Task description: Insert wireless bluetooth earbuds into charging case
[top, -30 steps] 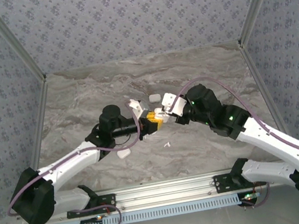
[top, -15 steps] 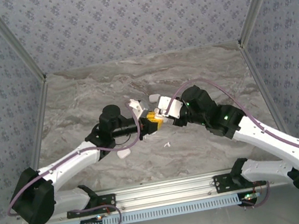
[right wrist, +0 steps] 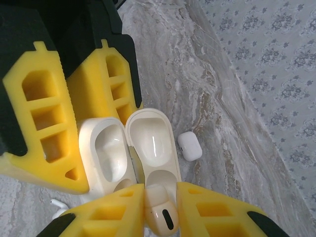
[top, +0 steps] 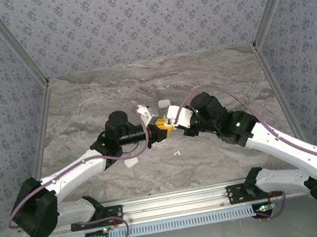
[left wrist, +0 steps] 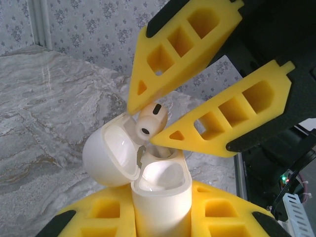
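My left gripper (left wrist: 160, 219) is shut on the body of an open white charging case (left wrist: 160, 197), its lid (left wrist: 111, 158) hanging open to the left. My right gripper (right wrist: 159, 210) is shut on a white earbud (right wrist: 160, 215), stem end pointing down at the case mouth near the hinge. From the left wrist view the earbud (left wrist: 149, 121) sits pinched between the right gripper's yellow fingertips (left wrist: 170, 136) just above the case opening. The case's wells (right wrist: 106, 158) look empty. Both grippers meet at mid-table, left gripper (top: 158, 128) against right gripper (top: 169, 122).
A closed white case (top: 164, 103) lies on the marble just behind the grippers, also seen as the closed case (right wrist: 189, 146). A loose white earbud (top: 176, 152) lies in front of them. Another white case (top: 131, 163) rests beside the left arm.
The right arm has moved down a little, holding the earbud at the open case. The left arm has stayed where it was.
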Motion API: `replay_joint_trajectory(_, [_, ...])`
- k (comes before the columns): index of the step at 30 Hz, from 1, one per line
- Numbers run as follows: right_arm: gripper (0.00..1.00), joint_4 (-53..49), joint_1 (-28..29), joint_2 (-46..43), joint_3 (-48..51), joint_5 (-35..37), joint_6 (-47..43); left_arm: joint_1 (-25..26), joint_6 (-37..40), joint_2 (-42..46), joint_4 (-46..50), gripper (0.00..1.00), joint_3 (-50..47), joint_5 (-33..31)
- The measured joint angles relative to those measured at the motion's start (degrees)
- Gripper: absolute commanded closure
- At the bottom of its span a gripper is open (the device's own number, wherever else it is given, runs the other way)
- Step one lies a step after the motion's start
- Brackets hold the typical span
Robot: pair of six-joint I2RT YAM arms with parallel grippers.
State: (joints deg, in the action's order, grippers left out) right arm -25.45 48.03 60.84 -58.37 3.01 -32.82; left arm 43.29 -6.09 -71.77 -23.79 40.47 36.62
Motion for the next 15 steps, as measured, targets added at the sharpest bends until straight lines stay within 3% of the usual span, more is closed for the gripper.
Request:
replay_joint_trajectory(7, [0.67, -1.7, -0.7, 1.6, -1.5, -1.6, 2.0, 0.0, 0.0, 0.0, 0.9, 1.0, 0.0, 0.1])
replay_joint_trajectory(15, [0.43, -3.4, -4.1, 2.2, -6.4, -12.1, 7.1, 0.0, 0.0, 0.0, -1.5, 1.0, 0.0, 0.0])
